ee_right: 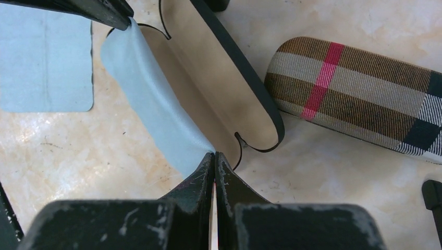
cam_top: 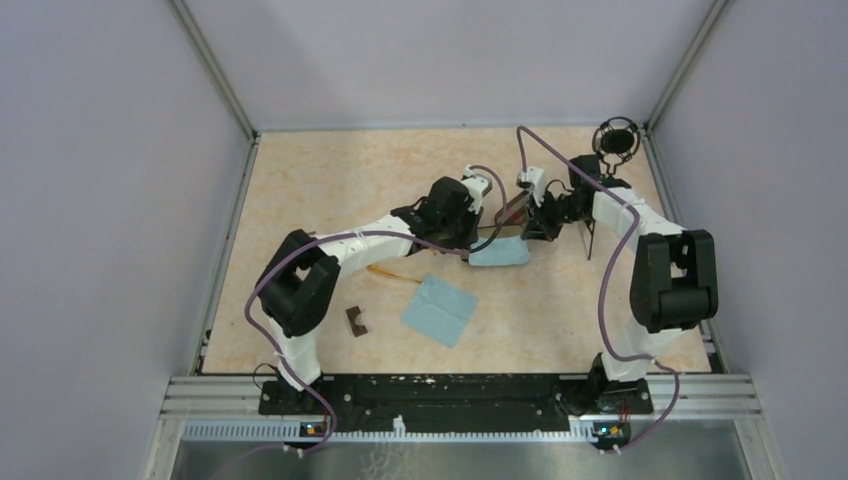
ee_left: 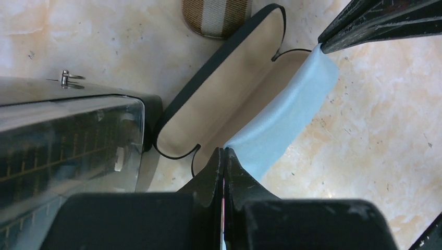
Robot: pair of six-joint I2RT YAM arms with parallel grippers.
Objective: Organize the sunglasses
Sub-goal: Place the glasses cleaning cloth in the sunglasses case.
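Now, your left jaws and right jaws each clamp the blue cloth [ee_left: 284, 117] over the open case [ee_left: 219, 99]. Amber sunglasses [cam_top: 388, 272] lie on the surface left of it: likely light, fragile; take the bridge.

A robotics lab cell: plain panel walls [cam_top: 100, 200], aluminium rail [cam_top: 215, 392] carrying two bolted arms [cam_top: 300, 290], beige marbled surface [cam_top: 330, 180].

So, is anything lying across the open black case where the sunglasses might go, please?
Yes: a light-blue cloth is stretched over one half of the open black case, pinched at its ends by the left gripper and the right gripper. The other, beige-lined half shows bare.
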